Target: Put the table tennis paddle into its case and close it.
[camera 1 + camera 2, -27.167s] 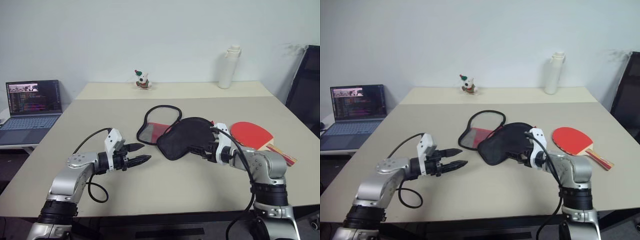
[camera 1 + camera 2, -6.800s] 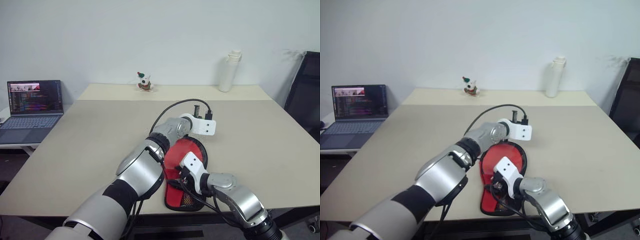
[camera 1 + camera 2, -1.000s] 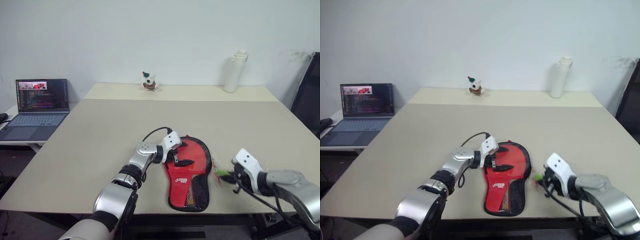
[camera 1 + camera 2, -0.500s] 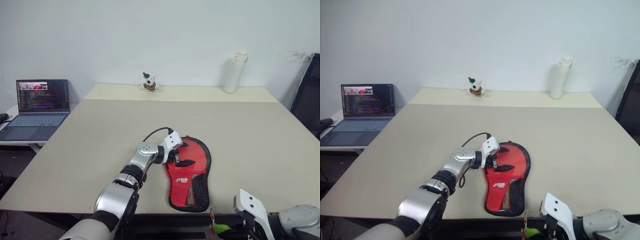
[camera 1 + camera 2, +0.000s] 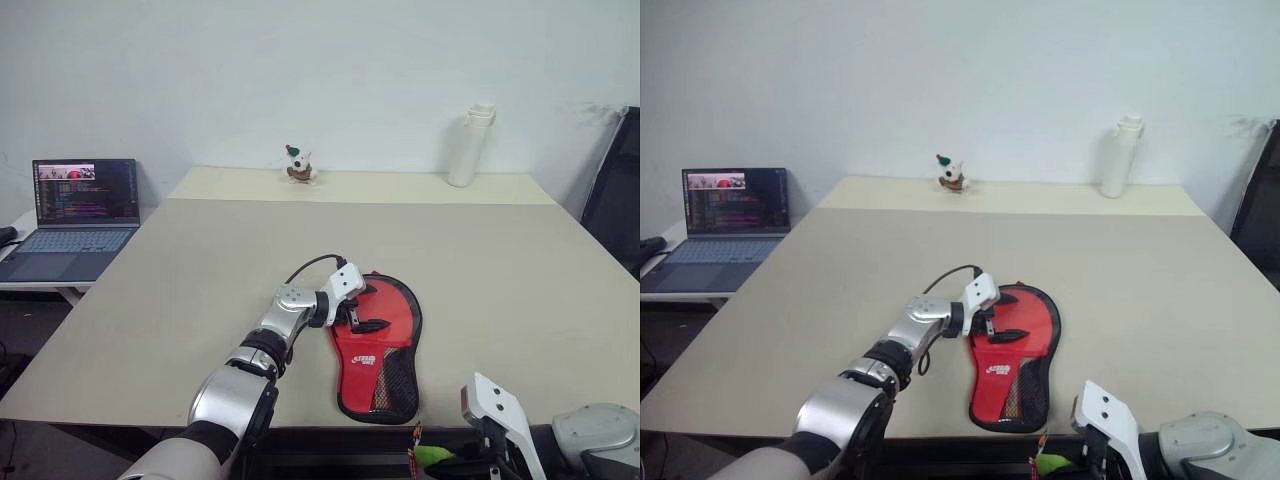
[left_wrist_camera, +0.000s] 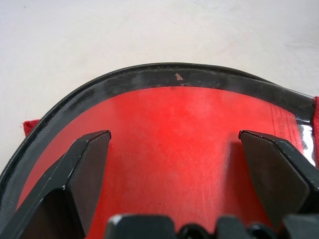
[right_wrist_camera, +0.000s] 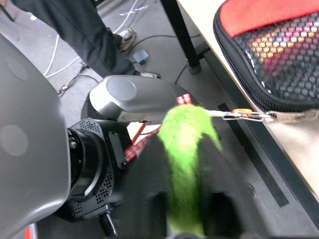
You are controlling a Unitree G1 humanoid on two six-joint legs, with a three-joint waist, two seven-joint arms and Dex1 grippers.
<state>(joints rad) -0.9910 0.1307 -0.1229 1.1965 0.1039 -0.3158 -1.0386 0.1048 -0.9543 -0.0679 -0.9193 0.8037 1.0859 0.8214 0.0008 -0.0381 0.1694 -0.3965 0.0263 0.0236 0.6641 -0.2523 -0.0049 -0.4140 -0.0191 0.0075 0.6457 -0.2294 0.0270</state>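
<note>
Your case lies red side up on the desk, close to the near edge, its round end pointing far and its black mesh pocket at the near end, which lies just inside the edge. The table tennis paddle itself cannot be made out from the head views; in the left wrist view you see a smooth red face with a black rim under the fingers, and you cannot tell whether that is paddle or case.

Your left tool rests over the round part of the case with its two black fingers spread wide, released and gripping nothing.

Your right tool sits below the near desk edge, right of the case. A fuzzy green tag lies between its fingers, joined by a small metal chain to the case's near end. Those fingers are clenched on the tag.

At the far side stand a white bottle and a small toy figure; a laptop sits to the left.
</note>
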